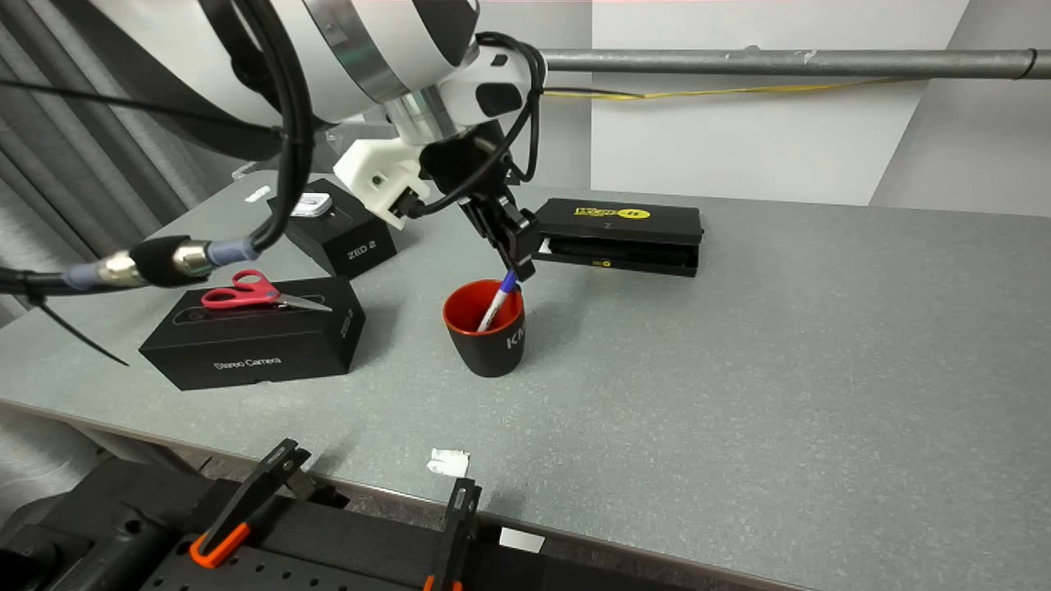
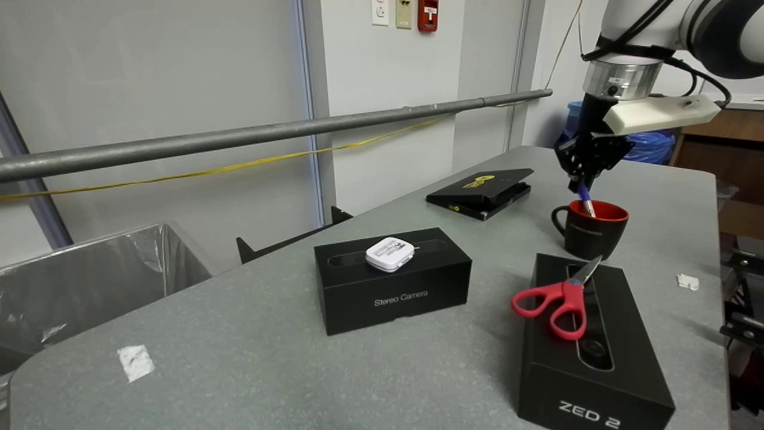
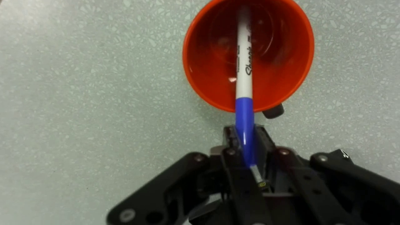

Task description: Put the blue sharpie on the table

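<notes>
The blue sharpie point(image 1: 497, 305) has a white barrel and a blue cap. It leans inside the cup point(image 1: 484, 353), which is black outside and red inside and stands upright on the grey table point(image 1: 739, 394). The sharpie also shows in an exterior view point(image 2: 586, 203) and in the wrist view point(image 3: 244, 78), its white end down in the cup. My gripper point(image 3: 245, 134) has a finger against each side of the blue cap, shut on it just outside the cup's rim. In both exterior views the gripper point(image 1: 521, 267) point(image 2: 579, 182) is above the cup.
Red scissors point(image 1: 250, 293) lie on a black camera box point(image 1: 246, 353) beside the cup. Another black box point(image 2: 394, 286) bears a small white case point(image 2: 390, 254). A flat black box point(image 1: 620, 230) with a partly raised lid stands behind the cup. Clamps point(image 1: 254, 497) sit at the table edge.
</notes>
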Robot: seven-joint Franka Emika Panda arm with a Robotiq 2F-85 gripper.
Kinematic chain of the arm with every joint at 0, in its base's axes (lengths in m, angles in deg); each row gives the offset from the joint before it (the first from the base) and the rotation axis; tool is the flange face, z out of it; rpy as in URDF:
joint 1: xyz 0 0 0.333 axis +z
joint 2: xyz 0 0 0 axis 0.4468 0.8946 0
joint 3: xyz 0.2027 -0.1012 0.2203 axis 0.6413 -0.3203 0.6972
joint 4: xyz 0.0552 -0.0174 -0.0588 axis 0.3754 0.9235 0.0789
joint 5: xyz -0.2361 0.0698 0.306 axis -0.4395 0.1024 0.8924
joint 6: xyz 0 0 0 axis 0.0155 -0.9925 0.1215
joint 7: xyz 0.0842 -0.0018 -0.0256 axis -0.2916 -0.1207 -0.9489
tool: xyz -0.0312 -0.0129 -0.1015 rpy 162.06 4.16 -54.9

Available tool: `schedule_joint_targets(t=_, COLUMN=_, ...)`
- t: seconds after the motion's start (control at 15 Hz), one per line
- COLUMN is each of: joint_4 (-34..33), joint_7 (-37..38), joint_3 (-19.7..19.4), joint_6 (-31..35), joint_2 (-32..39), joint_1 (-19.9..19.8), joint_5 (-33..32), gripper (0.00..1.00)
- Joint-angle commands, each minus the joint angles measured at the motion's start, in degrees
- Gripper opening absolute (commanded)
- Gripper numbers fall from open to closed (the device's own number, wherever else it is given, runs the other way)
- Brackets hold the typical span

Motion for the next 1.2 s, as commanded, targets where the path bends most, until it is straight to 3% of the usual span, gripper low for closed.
schedule_joint_targets(t=0.0, joint_4=4.9, joint_7=-1.5, joint_3=-0.1, joint_6=3.3, joint_2=-8.9, joint_1=-0.4, joint_5=0.0, gripper=0.04)
schedule_joint_targets(t=0.33, joint_4=4.6, joint_7=-9.1, joint_3=-0.4, joint_6=5.9, joint_2=-13.6, joint_1=2.4, joint_5=6.7, gripper=0.04)
schedule_joint_targets(t=0.53, joint_4=-0.2, joint_7=-20.7, joint_3=-1.3, joint_6=7.3, joint_2=-7.1, joint_1=8.6, joint_5=20.9, gripper=0.04)
schedule_joint_targets(t=0.67, joint_4=-3.9, joint_7=-26.5, joint_3=-4.9, joint_6=8.0, joint_2=-0.5, joint_1=17.0, joint_5=30.0, gripper=0.04)
schedule_joint_targets(t=0.73, joint_4=-6.8, joint_7=-29.3, joint_3=-3.4, joint_6=6.6, joint_2=2.5, joint_1=17.3, joint_5=34.6, gripper=0.04)
schedule_joint_targets(t=0.8, joint_4=-9.7, joint_7=-32.4, joint_3=2.6, joint_6=4.7, joint_2=4.9, joint_1=12.6, joint_5=39.1, gripper=0.04)
schedule_joint_targets(t=0.87, joint_4=-13.1, joint_7=-36.1, joint_3=3.6, joint_6=2.9, joint_2=8.1, joint_1=12.1, joint_5=43.4, gripper=0.04)
schedule_joint_targets(t=1.0, joint_4=-18.8, joint_7=-38.2, joint_3=4.3, joint_6=0.8, joint_2=13.2, joint_1=10.4, joint_5=44.6, gripper=0.04)
schedule_joint_targets(t=1.13, joint_4=-23.2, joint_7=-37.9, joint_3=2.4, joint_6=-0.5, joint_2=17.2, joint_1=10.7, joint_5=42.4, gripper=0.04)
